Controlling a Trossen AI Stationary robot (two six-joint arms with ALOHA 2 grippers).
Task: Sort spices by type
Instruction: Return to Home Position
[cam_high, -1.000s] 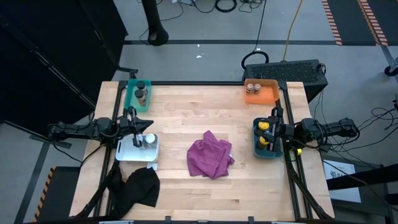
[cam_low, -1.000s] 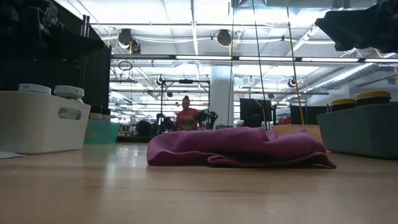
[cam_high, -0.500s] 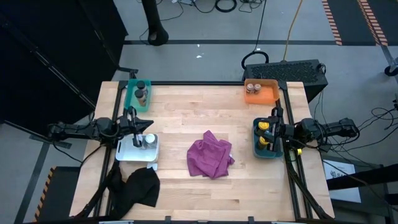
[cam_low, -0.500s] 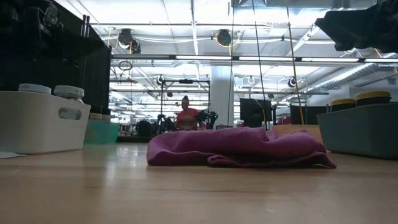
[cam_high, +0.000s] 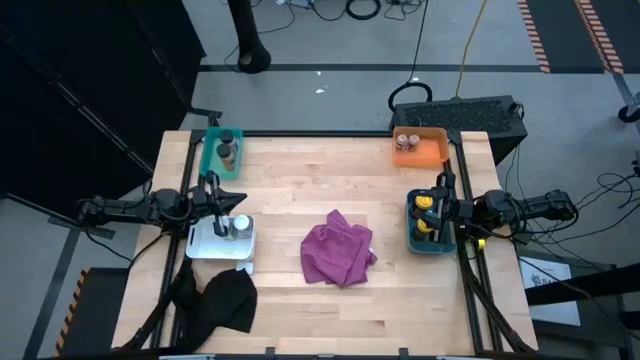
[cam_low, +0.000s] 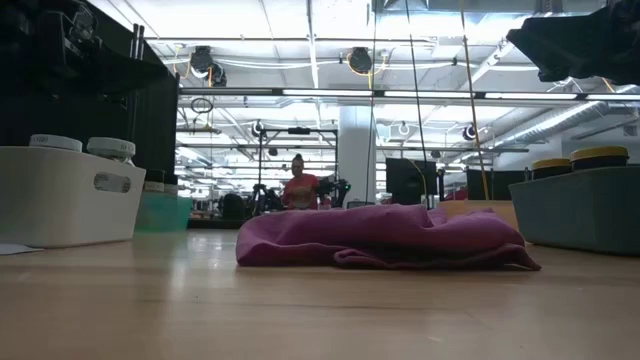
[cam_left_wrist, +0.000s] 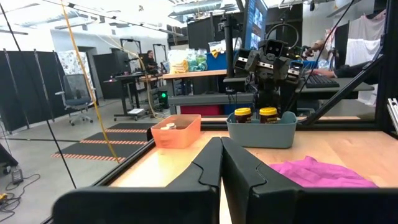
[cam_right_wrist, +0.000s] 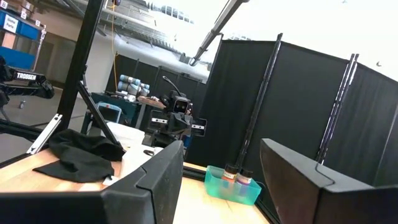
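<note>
Along the left edge of the table (cam_high: 290, 190) your left gripper (cam_high: 213, 200) hangs over the white bin (cam_high: 205, 245), jaws pressed together on nothing. At the right edge your right gripper (cam_high: 441, 205) sits over the blue bin (cam_high: 430, 248), jaws apart and empty. Every jar in view is binned: white-lidded jars (cam_high: 233, 226) in the white bin, yellow-lidded jars (cam_high: 427, 205) in the blue bin, dark jars (cam_high: 227, 150) in the teal bin (cam_high: 210, 165) at the far left corner, and brownish jars (cam_high: 406, 140) in the orange bin (cam_high: 430, 152) at the far right corner. None lies loose on the wood; what the magenta cloth (cam_high: 338, 248) at mid-table may cover cannot be told. Expect these jars to be light, rigid and smooth-walled, and likely to roll if tipped. Should one need moving, take it from above across the body just under the lid. Mid-table offers open room around the cloth. Clearance is tighter by the side rails (cam_high: 468, 285) and the black cloth (cam_high: 222, 300) at the near left corner.
</note>
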